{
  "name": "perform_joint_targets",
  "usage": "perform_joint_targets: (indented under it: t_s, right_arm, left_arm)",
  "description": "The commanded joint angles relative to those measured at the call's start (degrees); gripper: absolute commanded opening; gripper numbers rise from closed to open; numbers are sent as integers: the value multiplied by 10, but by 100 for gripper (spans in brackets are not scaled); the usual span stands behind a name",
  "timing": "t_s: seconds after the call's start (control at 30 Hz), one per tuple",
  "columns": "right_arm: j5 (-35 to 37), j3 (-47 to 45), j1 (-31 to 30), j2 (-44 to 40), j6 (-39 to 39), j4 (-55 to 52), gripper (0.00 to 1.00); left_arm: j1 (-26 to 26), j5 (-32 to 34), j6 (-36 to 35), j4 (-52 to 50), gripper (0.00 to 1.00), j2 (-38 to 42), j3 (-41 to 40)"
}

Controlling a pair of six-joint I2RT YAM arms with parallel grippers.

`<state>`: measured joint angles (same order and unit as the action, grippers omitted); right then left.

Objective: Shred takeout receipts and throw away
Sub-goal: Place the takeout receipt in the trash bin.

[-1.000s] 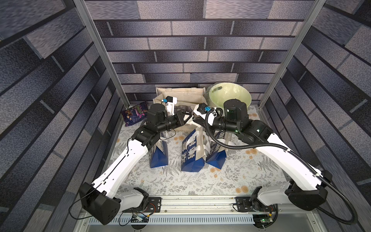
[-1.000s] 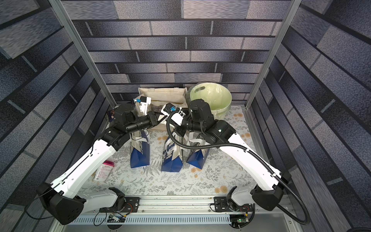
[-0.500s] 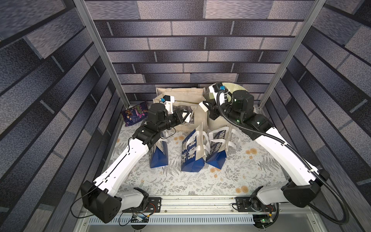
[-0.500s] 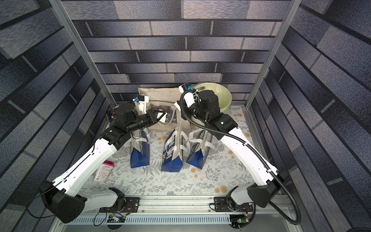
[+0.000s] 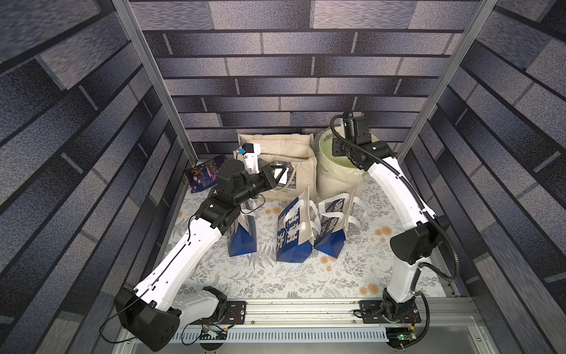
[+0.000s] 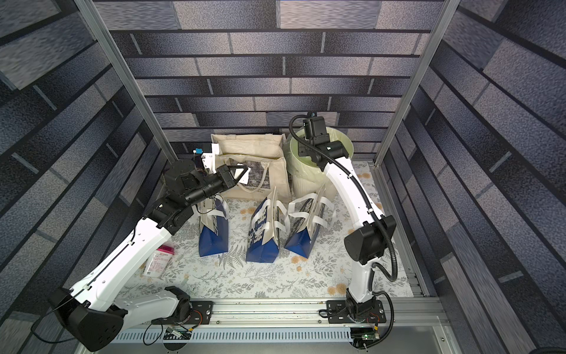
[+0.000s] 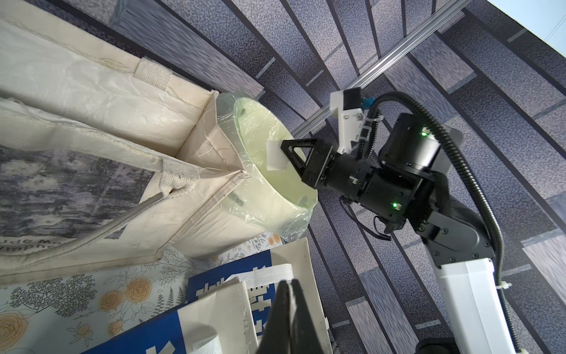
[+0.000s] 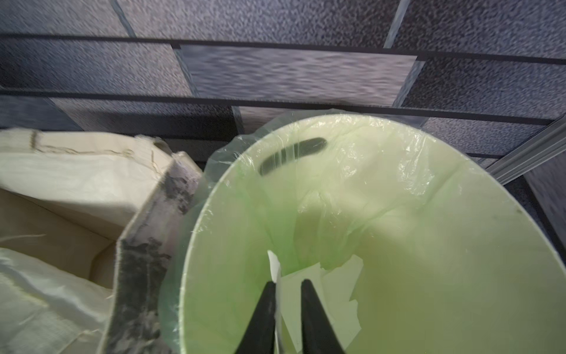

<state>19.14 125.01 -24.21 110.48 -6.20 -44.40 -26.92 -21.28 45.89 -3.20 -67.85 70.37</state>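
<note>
Right gripper (image 8: 288, 282) jaws cracked a little apart over the bin (image 8: 398, 184), far right corner of the table (image 5: 291, 285). Receipt scrap (image 8: 274, 266) leans on one finger, not pinched (looks like the drop); other scraps (image 8: 340, 285) lie inside. Left gripper (image 7: 290, 285) clamped shut on another receipt piece (image 6: 242, 178), parked by the tote bag (image 6: 251, 145) beside the bin, likely waiting its turn.

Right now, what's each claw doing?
Left gripper: shut on a receipt piece.
Right gripper: open over the bin, another piece touching it.
</note>
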Motion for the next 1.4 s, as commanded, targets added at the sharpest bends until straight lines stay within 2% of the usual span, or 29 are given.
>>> perform_joint_targets:
  t_s: [0.0,0.07,0.23,0.4,0.47,0.57,0.67,0.73,0.87,1.07,1.17,1.37]
  right_arm:
    - [21,40,2,20,16,-66,32]
    - [18,50,2,21,21,-66,42]
    - [15,61,2,11,40,-87,50]
    - [33,44,5,1,54,-109,47]
    - [68,42,6,4,64,-119,45]
    - [139,82,7,39,79,-159,44]
    - [152,126,7,75,81,-185,44]
    - [96,131,8,69,71,-177,44]
    - [-93,123,8,30,40,-176,44]
    - [-246,110,8,18,12,-219,45]
    - [-279,88,8,1,-2,-200,49]
    - [-276,80,13,-23,-19,-184,57]
  left_arm:
    - [-1,8,-8,20,0,9,-10]
    - [0,7,-6,24,0,7,-10]
    - [-1,-2,3,38,0,1,-12]
    - [-2,-8,10,49,0,-9,-11]
    - [-2,-11,10,48,0,-12,-9]
    - [-2,-13,11,48,0,-16,-8]
    - [-2,-13,12,45,0,-18,-7]
    - [-2,-11,12,42,0,-18,-6]
    - [-2,-6,8,33,0,-14,-5]
    - [-2,-9,9,36,0,-17,-6]
    - [-2,-15,10,37,0,-24,-1]
    - [-2,-19,10,38,0,-25,2]
